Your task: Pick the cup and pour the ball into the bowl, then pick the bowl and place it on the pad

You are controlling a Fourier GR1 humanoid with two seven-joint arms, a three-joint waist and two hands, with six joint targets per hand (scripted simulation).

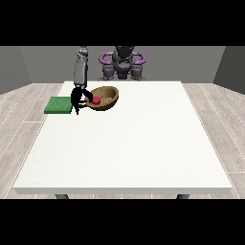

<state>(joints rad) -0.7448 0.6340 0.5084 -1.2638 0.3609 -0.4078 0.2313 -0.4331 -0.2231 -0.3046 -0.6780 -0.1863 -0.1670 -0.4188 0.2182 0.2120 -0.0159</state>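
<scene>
A brown wooden bowl (106,97) is at the table's far left, tipped so that its opening faces the camera. A red ball (96,100) lies inside it near the left rim. The black hand at the view's left (77,99) hangs from a grey forearm and has its fingers curled over the bowl's left rim. A flat green pad (59,105) lies on the table's left edge, just left of that hand. I see no cup. No hand shows at the view's right.
The white table (124,143) stretches wide towards the camera and to the right. The robot's torso with purple rings (122,61) stands behind the table's far edge. Wooden floor surrounds the table.
</scene>
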